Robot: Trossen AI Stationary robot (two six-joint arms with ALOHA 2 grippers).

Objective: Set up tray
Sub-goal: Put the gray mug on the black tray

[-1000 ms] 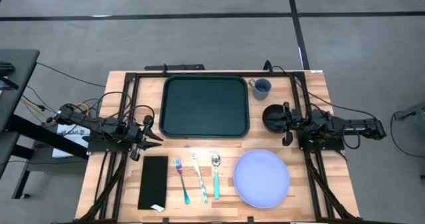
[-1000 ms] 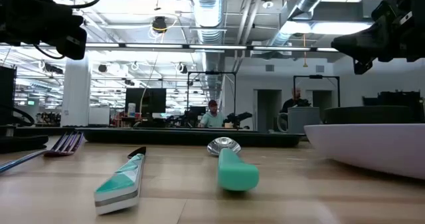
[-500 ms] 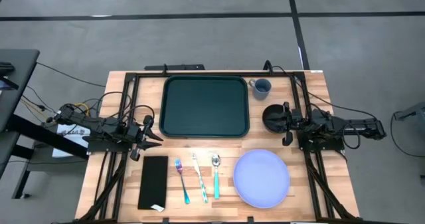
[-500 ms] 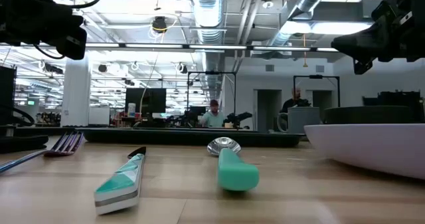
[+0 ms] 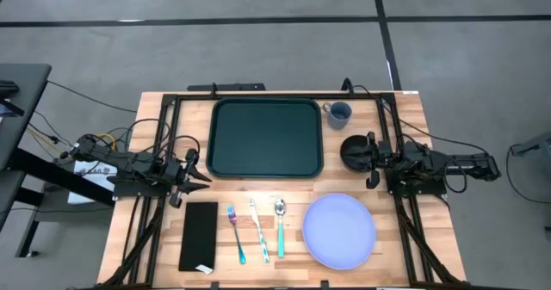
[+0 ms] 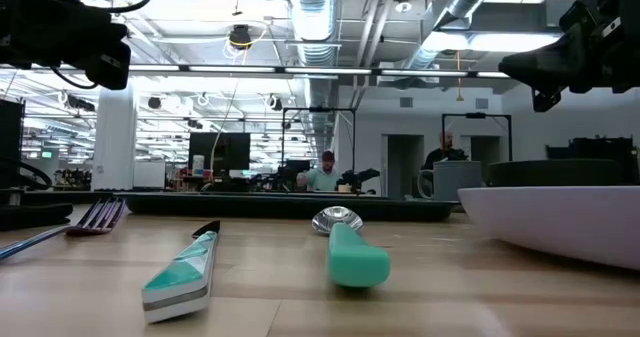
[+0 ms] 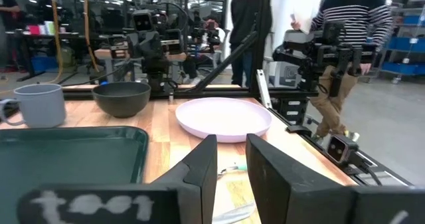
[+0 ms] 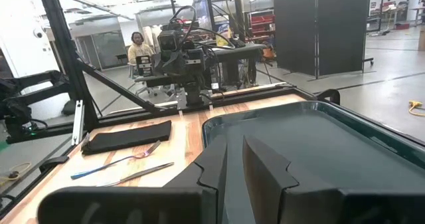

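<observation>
Dark green tray (image 5: 266, 138), lavender plate (image 5: 339, 231), blue mug (image 5: 338, 112), black bowl (image 5: 354, 152)

The table (image 5: 405, 126) is pale wood with visible grain, matt. On it the tray (image 5: 267, 138) looks like dark green plastic, smooth with a soft sheen. Right of the tray, the black bowl (image 5: 354, 151) appears matt. The lavender plate (image 5: 339, 230) is smooth and faintly glossy. The spoon (image 5: 280, 228) has a shiny metal bowl and a matt teal plastic handle.
</observation>
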